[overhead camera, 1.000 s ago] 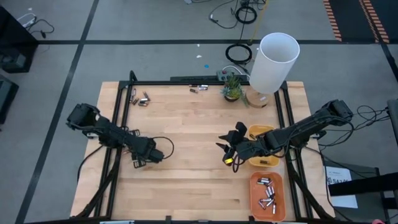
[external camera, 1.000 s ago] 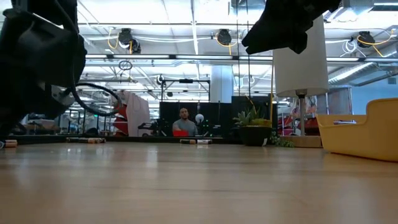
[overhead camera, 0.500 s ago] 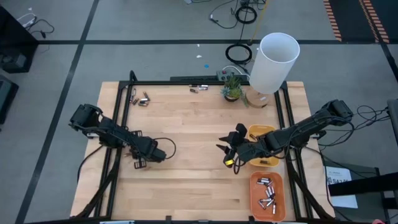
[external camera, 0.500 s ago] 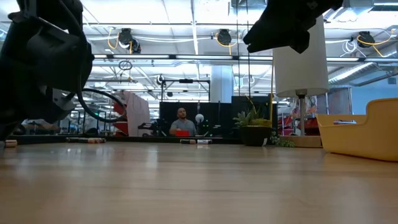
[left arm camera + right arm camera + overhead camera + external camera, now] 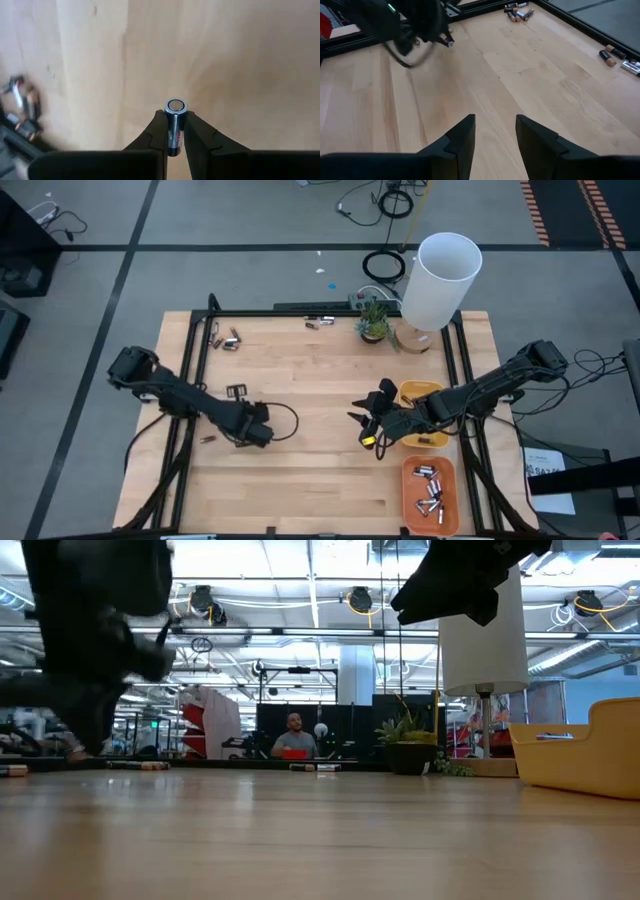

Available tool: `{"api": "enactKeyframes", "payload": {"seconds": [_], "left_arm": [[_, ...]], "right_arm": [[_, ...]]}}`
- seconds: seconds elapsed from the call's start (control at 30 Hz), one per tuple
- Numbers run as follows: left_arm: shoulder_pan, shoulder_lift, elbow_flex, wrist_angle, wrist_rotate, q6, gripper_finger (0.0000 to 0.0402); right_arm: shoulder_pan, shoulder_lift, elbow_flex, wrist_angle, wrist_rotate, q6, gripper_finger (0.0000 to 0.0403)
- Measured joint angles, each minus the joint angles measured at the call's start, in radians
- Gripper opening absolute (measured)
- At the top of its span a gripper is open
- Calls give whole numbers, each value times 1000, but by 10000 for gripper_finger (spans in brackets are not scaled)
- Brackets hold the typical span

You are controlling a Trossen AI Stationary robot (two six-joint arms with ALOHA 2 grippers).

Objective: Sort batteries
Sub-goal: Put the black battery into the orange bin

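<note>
The desk (image 5: pixel 330 370) is mostly bare wood, which leaves the arms a free middle to carry across. The lamp (image 5: pixel 440 280) and the small plant (image 5: pixel 374 320) stand at the far edge, out of the working area. At the right edge sit the two trays: the yellow tray (image 5: pixel 428 442), half under the right arm, and the orange tray (image 5: pixel 430 490) nearer the front, holding a heap of batteries (image 5: pixel 430 488). That looks like one sorting bin already in use, placed within the right arm's reach.

The left gripper (image 5: pixel 255 430) is out over the desk's left-centre. Its jaws are closed on a battery (image 5: pixel 175 126), a silvery cell with red print, pinched across its body so one end points forward from the tips. Gripped that way, the cell cannot roll and can probably be dropped end-on or handed over. The right gripper (image 5: pixel 372 425) hangs just beside the yellow tray, jaws (image 5: pixel 492 132) partly apart with nothing between them, seemingly waiting.

More loose batteries (image 5: pixel 228 338) lie in a small cluster near the far-left corner, another pair (image 5: pixel 318 323) lies at the far edge by the plant, and a single one (image 5: pixel 207 439) rests near the left arm. They remain unsorted.
</note>
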Motion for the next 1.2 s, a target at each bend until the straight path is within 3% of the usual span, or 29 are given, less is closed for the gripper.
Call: {"api": "enactKeyframes", "payload": {"seconds": [0.17, 0.33, 0.47, 0.6, 0.7, 0.87, 1.03, 1.2], "left_arm": [[-68, -76, 77, -2, 180, -87, 43], [-170, -129, 90, 124, 208, -130, 43], [-219, -148, 90, 402, 112, -32, 43], [-217, -130, 90, 746, 25, 166, 43], [-177, -73, 91, 1021, 26, 328, 43], [-68, 93, 92, 1378, 182, 469, 43], [62, 280, 106, 1743, 344, 494, 43], [152, 459, 256, 1893, 563, 421, 43]], "right_arm": [[17, 0, 0, 0, -1, 0, 132], [27, 0, 0, 0, -1, -4, 132], [31, 0, 0, 0, -3, -4, 132], [55, -34, 8, -45, -53, 9, 132], [91, -70, 37, -118, 35, 59, 132], [171, -118, 50, -152, 258, 79, 132], [237, -148, 51, -147, 369, 45, 132], [277, -149, 51, -140, 452, -9, 132]]}}
